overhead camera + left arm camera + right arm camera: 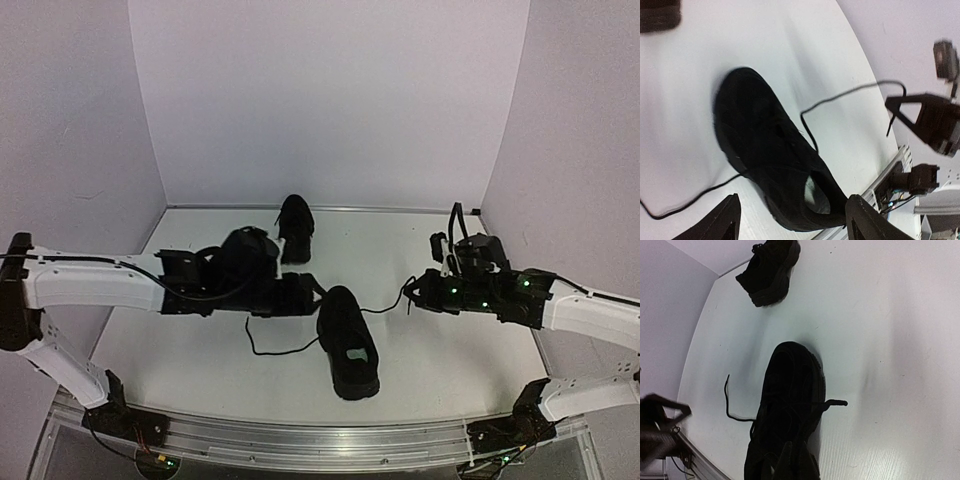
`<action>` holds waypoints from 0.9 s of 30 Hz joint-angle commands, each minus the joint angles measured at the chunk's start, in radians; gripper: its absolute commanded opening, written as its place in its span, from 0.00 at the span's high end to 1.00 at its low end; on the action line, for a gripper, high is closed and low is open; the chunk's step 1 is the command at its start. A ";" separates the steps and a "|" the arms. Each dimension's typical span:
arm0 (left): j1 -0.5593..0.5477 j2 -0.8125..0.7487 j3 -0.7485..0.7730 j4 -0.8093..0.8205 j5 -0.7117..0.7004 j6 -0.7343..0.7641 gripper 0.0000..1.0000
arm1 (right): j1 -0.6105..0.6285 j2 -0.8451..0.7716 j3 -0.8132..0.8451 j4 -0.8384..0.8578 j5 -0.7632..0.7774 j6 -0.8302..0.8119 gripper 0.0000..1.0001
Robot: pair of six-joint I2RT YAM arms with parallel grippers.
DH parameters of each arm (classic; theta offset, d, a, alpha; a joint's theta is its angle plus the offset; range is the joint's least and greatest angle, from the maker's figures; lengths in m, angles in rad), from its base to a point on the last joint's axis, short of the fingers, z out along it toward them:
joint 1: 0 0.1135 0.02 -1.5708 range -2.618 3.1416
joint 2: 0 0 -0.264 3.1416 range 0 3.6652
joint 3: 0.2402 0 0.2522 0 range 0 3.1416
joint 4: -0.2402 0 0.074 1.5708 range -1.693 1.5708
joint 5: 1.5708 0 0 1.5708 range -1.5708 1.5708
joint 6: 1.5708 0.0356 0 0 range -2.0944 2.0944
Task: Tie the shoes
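Observation:
One black shoe [348, 340] lies in the middle of the table with its heel toward me and a pale insole label [816, 194] inside. The second shoe [294, 228] sits by the back wall, also seen in the right wrist view [769, 271]. My left gripper [305, 293] is open and empty, hovering just left of the near shoe [770, 155], its jaws wide apart over the heel. My right gripper [412, 293] is shut on the near shoe's right lace [385, 305], drawn out to the right above the table. The other lace [268, 350] lies loose on the table.
The aluminium rail [320, 440] runs along the table's front edge, close behind the near shoe's heel. White walls close the back and both sides. The right arm's gripper shows in the left wrist view [925, 117] with a lace end dangling from it.

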 commanded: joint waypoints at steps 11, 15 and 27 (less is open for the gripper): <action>0.198 -0.072 -0.114 -0.434 -0.042 -0.135 0.31 | -0.001 0.302 0.004 -0.070 -0.265 -0.213 1.00; 0.206 0.005 -0.100 -0.428 -0.038 -0.151 0.36 | 0.004 0.419 0.021 -0.013 -0.334 -0.242 1.00; 0.297 0.105 -0.083 -0.314 0.055 -0.124 0.43 | 0.138 0.676 0.170 0.078 -0.339 -0.247 1.00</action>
